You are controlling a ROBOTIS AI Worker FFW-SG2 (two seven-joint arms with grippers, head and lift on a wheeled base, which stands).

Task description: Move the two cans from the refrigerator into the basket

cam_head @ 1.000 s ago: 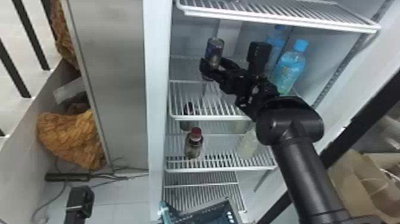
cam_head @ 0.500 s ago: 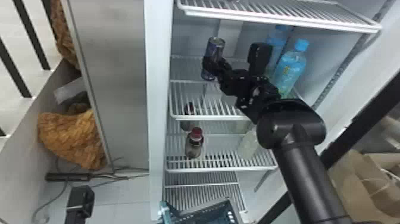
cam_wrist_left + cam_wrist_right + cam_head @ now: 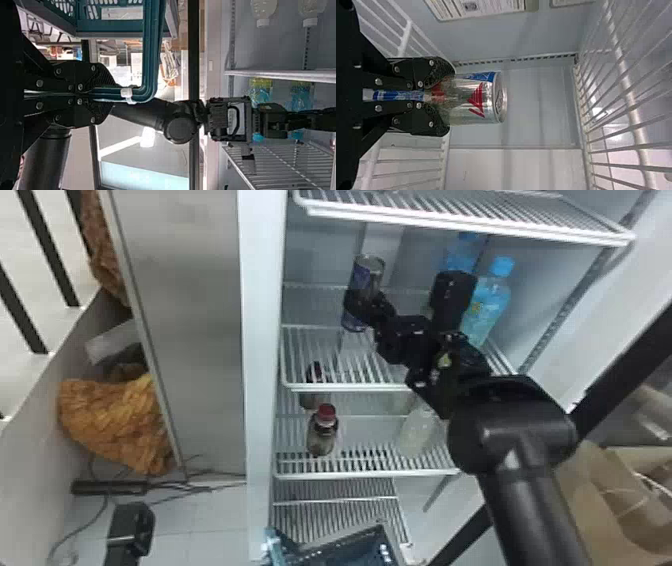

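Right fingers clamped on can, inside refrigerator | left fingers pinching basket rim | risk: smooth metal could slip if it knocks a shelf; one-sided hold may tip basket

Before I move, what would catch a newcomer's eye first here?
Probably the silver can clamped in the right arm's jaws inside the refrigerator. Next, the teal basket, its rim held by the left arm's jaws, and the crinkled orange bundle outside, left of the refrigerator.

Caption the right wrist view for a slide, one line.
The right pincer grips a silver can with red and blue markings inside the refrigerator.
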